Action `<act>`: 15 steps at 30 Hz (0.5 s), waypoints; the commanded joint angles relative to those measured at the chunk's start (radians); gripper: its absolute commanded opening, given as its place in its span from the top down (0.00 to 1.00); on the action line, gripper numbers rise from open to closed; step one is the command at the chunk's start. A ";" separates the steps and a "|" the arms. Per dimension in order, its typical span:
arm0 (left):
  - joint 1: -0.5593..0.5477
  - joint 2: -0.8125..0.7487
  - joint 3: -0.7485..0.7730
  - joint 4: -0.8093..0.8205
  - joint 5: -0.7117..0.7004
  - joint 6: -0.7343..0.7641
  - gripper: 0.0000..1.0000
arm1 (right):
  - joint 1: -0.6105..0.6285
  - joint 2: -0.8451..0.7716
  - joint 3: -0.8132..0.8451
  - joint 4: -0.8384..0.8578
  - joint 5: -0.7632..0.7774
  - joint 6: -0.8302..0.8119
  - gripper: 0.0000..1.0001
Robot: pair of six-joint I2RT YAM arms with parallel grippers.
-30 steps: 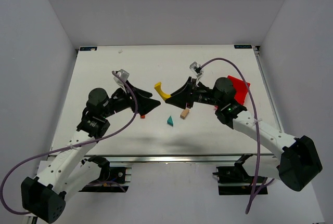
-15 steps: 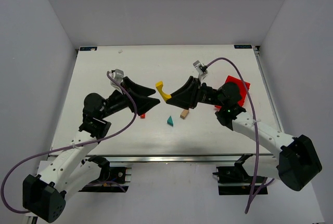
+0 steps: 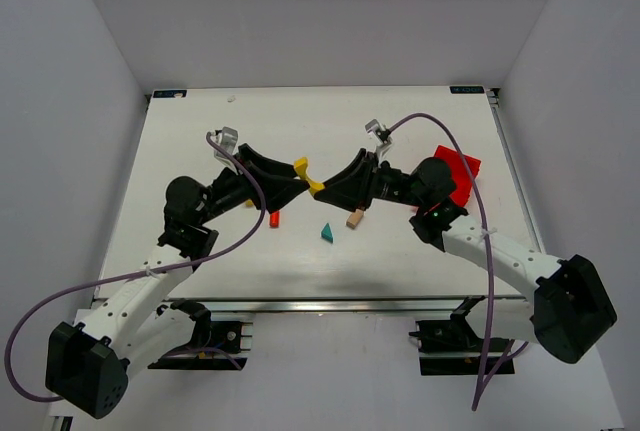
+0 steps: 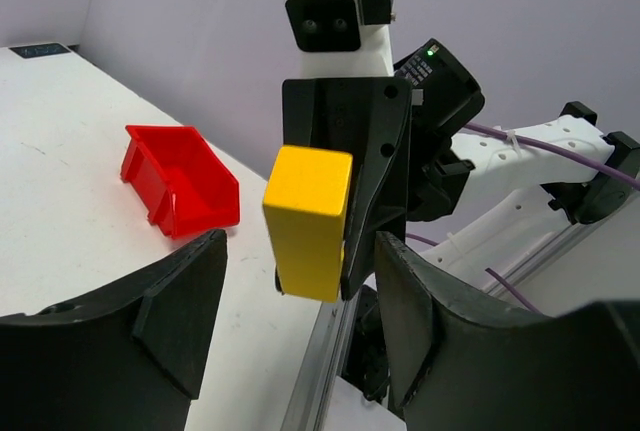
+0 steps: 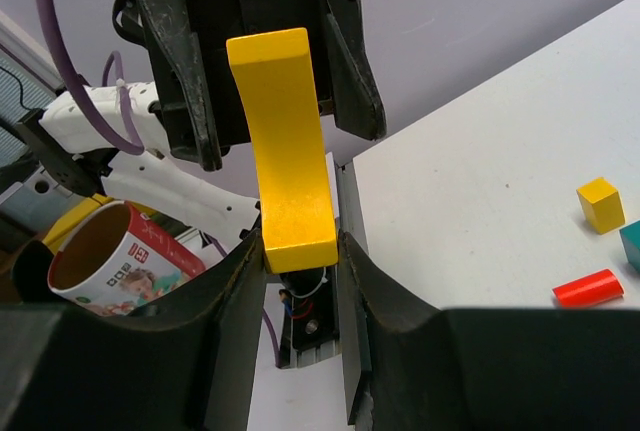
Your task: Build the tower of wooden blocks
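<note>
1. From above, most of the yellow arch (image 3: 303, 166) shows between the left gripper (image 3: 296, 187) and right gripper (image 3: 325, 189).
2. The right arm (image 3: 500, 251) covers part of the red bin (image 3: 462, 165).
3. Right wrist view: the frame's edge cuts off the teal block (image 5: 632, 247); the arch's lower end is in plain sight between the right gripper's fingertips.

White table (image 3: 200, 131): red block (image 3: 274, 218), teal triangle (image 3: 327, 232), tan cube (image 3: 354, 218), red bin (image 3: 464, 165).

1 red plastic bin (image 3: 463, 164) sits on the white table's (image 3: 200, 131) right side; 1 printed cardboard tube (image 5: 110, 251) stands beyond its edge.
</note>
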 commanded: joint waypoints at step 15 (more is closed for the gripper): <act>-0.040 -0.007 0.002 -0.012 -0.023 0.019 0.34 | 0.026 0.029 0.024 0.109 0.071 0.007 0.98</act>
